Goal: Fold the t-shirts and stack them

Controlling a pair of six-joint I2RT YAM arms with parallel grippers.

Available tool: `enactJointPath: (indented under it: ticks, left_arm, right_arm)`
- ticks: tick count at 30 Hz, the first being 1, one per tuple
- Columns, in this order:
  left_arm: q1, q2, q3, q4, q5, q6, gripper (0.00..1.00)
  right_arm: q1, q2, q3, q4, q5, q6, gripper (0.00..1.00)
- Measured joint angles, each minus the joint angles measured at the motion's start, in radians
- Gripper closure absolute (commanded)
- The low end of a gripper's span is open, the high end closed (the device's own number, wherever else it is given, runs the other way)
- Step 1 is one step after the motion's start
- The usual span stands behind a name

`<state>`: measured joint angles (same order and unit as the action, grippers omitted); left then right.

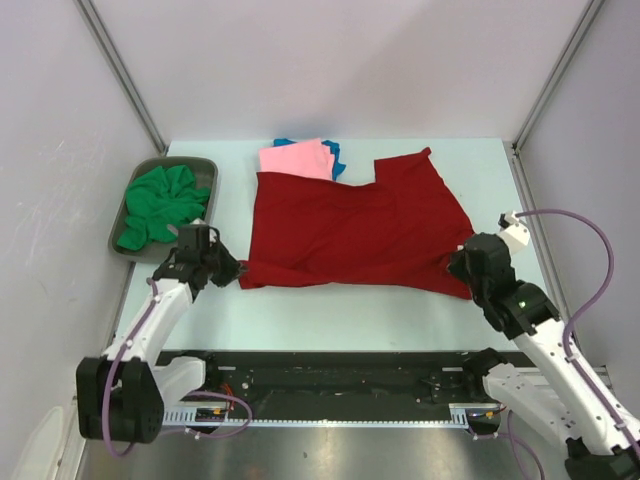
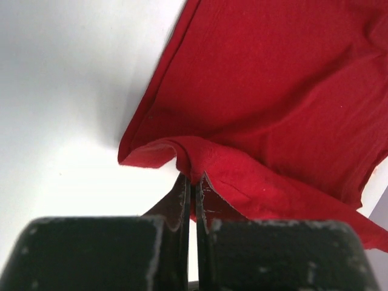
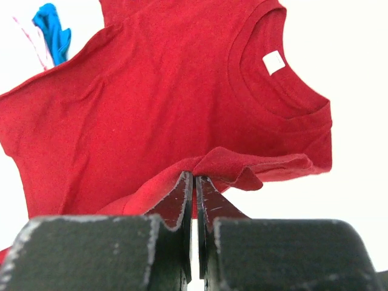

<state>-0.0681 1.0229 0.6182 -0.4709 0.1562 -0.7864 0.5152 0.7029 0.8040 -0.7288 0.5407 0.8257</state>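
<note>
The dark red t-shirt lies spread across the middle of the table, its neck and small white tag towards the right. My left gripper is shut on its near left corner. My right gripper is shut on its near right edge by the collar. A folded pink t-shirt lies on a blue t-shirt behind the red one; the blue one also shows in the right wrist view. A crumpled green t-shirt sits in the tray.
The grey metal tray stands at the table's left edge, close to my left arm. Grey walls with metal posts enclose the table on three sides. The black rail with the arm bases runs along the near edge.
</note>
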Motion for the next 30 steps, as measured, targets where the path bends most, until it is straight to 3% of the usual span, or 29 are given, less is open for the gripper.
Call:
enactJointPath:
  ticks: [7, 18, 30]
  left_arm:
    - [-0.001, 0.211, 0.111, 0.056, 0.003, 0.001, 1.0]
    - [-0.013, 0.462, 0.34, 0.098, 0.0, 0.009, 1.0]
    - [-0.045, 0.677, 0.482, 0.088, -0.022, 0.02, 1.0]
  right_arm:
    - [-0.209, 0.098, -0.029, 0.148, -0.243, -0.126, 1.0]
    - [-0.315, 0.249, -0.031, 0.292, -0.449, -0.218, 1.0]
    - [-0.407, 0.488, 0.0, 0.429, -0.582, -0.228, 1.0]
